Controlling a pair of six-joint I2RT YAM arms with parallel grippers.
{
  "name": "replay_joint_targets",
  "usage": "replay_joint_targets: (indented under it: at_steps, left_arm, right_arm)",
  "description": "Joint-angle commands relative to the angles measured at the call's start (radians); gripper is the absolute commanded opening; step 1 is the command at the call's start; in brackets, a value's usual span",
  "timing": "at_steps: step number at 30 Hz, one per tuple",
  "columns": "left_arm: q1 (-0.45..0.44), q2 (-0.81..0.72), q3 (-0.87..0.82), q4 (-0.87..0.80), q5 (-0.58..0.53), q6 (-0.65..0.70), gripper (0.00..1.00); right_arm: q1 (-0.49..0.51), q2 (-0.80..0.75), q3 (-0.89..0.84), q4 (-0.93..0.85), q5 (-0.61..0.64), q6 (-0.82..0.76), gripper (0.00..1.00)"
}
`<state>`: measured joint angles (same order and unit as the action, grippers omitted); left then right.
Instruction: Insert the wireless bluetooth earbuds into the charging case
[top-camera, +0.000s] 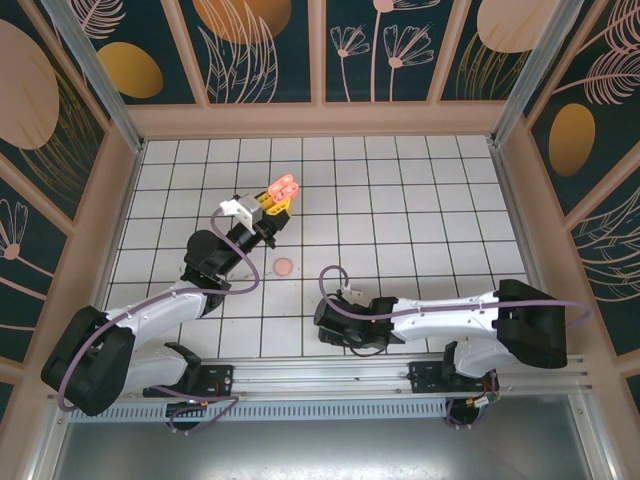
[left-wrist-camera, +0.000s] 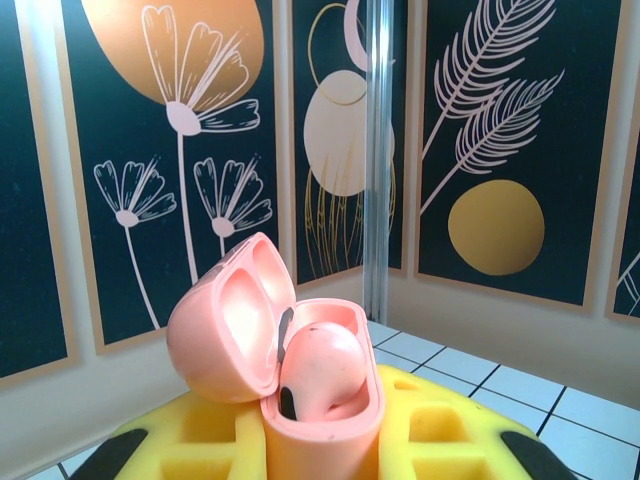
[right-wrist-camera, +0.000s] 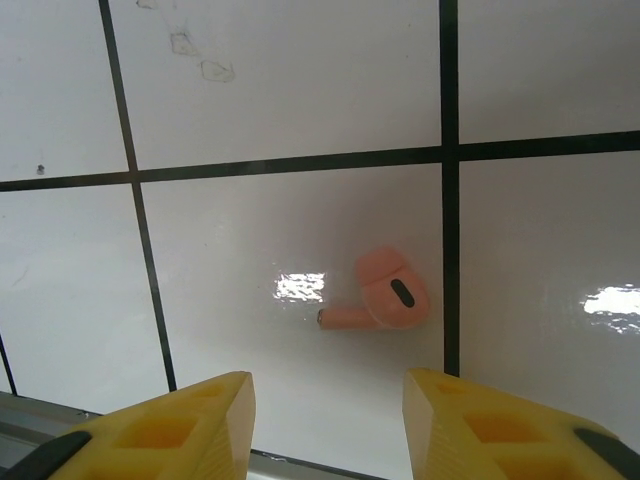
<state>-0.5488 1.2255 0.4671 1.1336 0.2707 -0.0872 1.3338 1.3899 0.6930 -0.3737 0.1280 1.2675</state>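
My left gripper (left-wrist-camera: 320, 445) is shut on the coral-pink charging case (left-wrist-camera: 330, 420) and holds it upright above the table, also seen from above (top-camera: 284, 189). Its lid (left-wrist-camera: 225, 320) stands open to the left. One coral-pink earbud (left-wrist-camera: 322, 368) sits in the case. A second coral-pink earbud (right-wrist-camera: 385, 298) lies on its side on a white tile, stem pointing left; from above it is hidden under my right gripper. My right gripper (right-wrist-camera: 328, 380) hovers low over the tile just short of that earbud, open, with nothing between its yellow fingers (right-wrist-camera: 200, 420).
The white grid table (top-camera: 420, 200) is boxed in by floral wall panels (top-camera: 260, 50) and a pink frame. Black grid lines (right-wrist-camera: 448, 250) run close to the loose earbud. The table's near edge (right-wrist-camera: 40, 410) shows just behind my right fingers.
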Motion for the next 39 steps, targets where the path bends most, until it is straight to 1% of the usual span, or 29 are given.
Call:
replay_joint_targets:
  at_steps: [1, 8, 15, 19, 23, 28, 33, 39]
  left_arm:
    - [0.005, -0.014, -0.009, 0.052, -0.011, 0.004, 0.00]
    - [0.004, -0.011, -0.011, 0.051, -0.014, 0.004, 0.00]
    - [0.004, -0.013, -0.016, 0.053, -0.016, 0.005, 0.00]
    - [0.005, -0.009, -0.018, 0.060, -0.016, 0.003, 0.00]
    - [0.004, -0.009, -0.018, 0.063, -0.014, 0.000, 0.00]
    - [0.004, -0.011, -0.023, 0.065, -0.022, 0.001, 0.00]
    - [0.004, -0.021, -0.028, 0.057, -0.047, 0.012, 0.00]
    - [0.007, -0.029, -0.027, 0.039, -0.076, 0.028, 0.00]
  right_arm:
    - [-0.022, 0.011, -0.016, 0.015, -0.016, 0.004, 0.43]
    - [-0.086, 0.040, -0.004, 0.058, -0.039, -0.072, 0.42]
    - [-0.115, 0.106, 0.039, 0.076, -0.060, -0.136, 0.42]
    - [-0.138, 0.130, 0.082, 0.081, -0.041, -0.176, 0.42]
    - [-0.145, 0.145, 0.135, 0.029, 0.008, -0.192, 0.42]
    - [-0.119, 0.177, 0.206, -0.113, 0.060, -0.143, 0.44]
    - [-0.074, 0.224, 0.260, -0.246, 0.106, -0.036, 0.46]
    - [-0.055, 0.260, 0.283, -0.293, 0.099, 0.071, 0.46]
